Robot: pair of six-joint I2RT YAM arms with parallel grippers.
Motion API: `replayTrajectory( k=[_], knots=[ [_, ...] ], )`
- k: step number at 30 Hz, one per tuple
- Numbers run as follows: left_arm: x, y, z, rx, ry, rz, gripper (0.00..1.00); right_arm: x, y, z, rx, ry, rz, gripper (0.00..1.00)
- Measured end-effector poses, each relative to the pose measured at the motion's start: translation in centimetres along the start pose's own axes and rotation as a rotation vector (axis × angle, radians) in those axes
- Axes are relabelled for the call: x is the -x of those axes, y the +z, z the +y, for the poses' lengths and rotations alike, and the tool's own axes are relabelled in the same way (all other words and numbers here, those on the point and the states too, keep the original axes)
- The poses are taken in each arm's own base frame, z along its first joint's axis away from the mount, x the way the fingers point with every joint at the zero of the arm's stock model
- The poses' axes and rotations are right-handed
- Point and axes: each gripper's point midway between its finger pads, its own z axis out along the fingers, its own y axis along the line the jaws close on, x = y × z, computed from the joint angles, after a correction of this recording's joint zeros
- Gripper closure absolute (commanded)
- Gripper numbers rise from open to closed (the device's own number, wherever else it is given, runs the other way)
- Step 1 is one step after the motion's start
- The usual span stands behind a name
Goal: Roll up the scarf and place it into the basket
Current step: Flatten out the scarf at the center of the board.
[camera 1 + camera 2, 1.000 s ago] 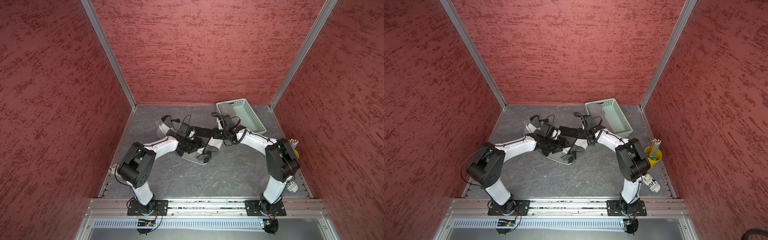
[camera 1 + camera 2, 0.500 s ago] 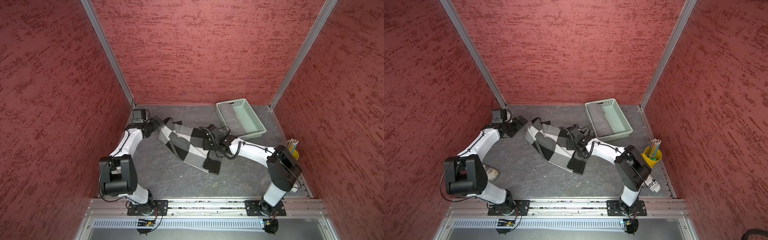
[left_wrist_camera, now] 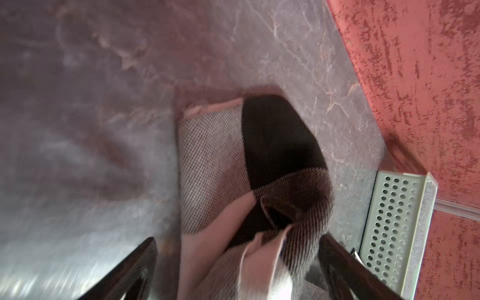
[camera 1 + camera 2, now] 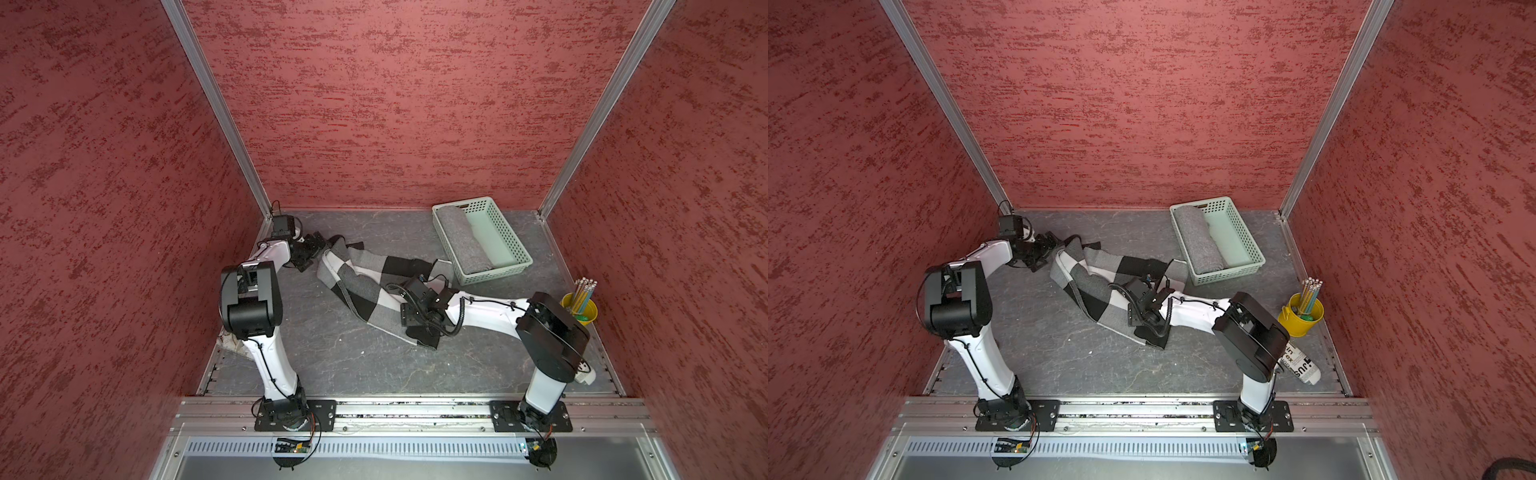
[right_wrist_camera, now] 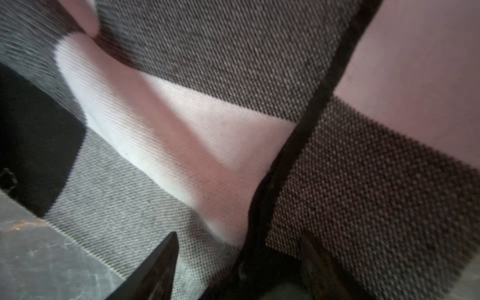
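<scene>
Big change from a second back: no more huddle of both arms over a bunched-up scarf (image 4: 361,291) mid-frame. Now stretched out as a long diagonal strip on the worktop (image 4: 332,361), from upper left of centre down to lower right of centre.

Way out by the worktop's upper-left corner, right at the scarf's far end: left fingers (image 4: 314,246). Spread wide in the left wrist view, cloth end lying loose between them, nothing pinched. Looks like a deliberate let-go with the strip pulled long.

Low over the near end: right fingers (image 4: 409,318). Parted too in the right wrist view, with a dark fold edge running between them but not clamped, as far as visible.

Guessing the point of all that: flat, straight cloth for a tidy roll from one end. Not rolled at all yet, so early days.

As for the basket (image 4: 492,274): up at the upper right, just beside the scarf's right edge. Already half taken by a grey cloth roll (image 4: 461,241) along its left side, with free room on the right half. Handy that close for the drop. Yellow pencil cup (image 4: 582,311) at the far right, well out of the way.
</scene>
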Motion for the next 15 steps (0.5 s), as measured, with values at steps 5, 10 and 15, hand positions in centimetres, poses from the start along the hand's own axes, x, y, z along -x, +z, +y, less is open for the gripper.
replayTrajectory(
  k=[5, 10, 15],
  knots=[
    [-1.6, 2.6, -0.4, -0.010, 0.009, 0.063, 0.60, -0.4, 0.2, -0.7, -0.004, 0.031, -0.022, 0.72],
    [-2.0, 3.1, -2.2, -0.086, 0.037, 0.065, 1.00, -1.6, -1.2, -3.7, -0.048, 0.097, -0.036, 1.00],
    [-0.6, -0.1, -3.3, -0.165, 0.046, -0.039, 1.00, -1.7, -4.5, -8.0, -0.117, 0.177, -0.088, 1.00]
  ],
)
